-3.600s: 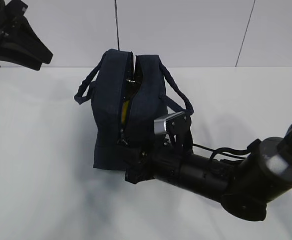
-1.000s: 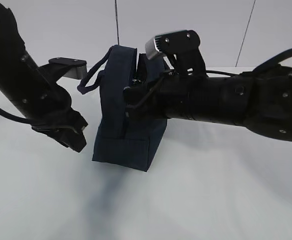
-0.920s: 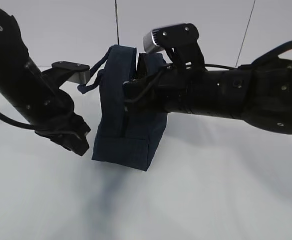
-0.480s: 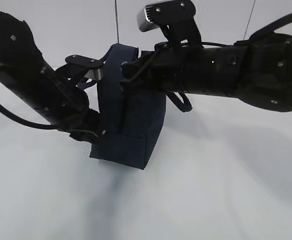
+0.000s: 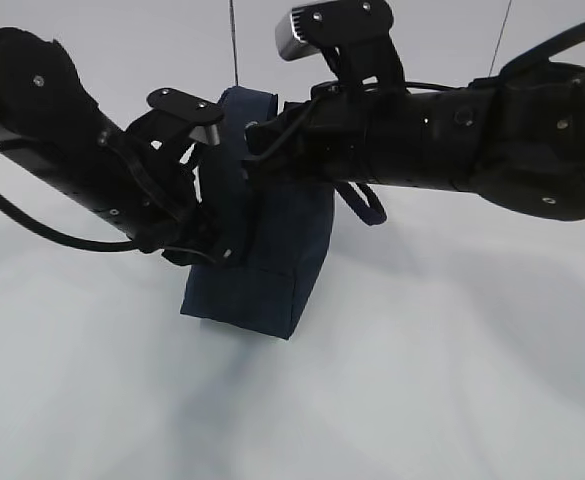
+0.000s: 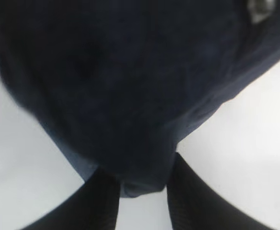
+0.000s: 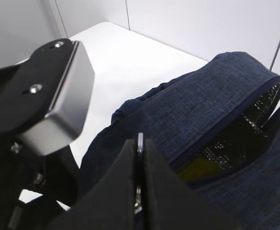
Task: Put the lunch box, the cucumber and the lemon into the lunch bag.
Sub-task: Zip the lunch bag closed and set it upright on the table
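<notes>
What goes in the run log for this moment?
left pincer: closing on lunch bag corner | right pincer: shut on zipper pull | bag partly open

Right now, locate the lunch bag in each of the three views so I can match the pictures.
Exterior view: the lunch bag stands at centre, between both arms.
Left wrist view: it fills the top and middle, its lower corner between the left gripper's fingers.
Right wrist view: it lies centre-right, mouth open.
Shared landmark: the white table.

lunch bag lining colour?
Silvery, reflective foil look, seen through the open zipper gap of the lunch bag. Right wrist view shows it best.
</notes>
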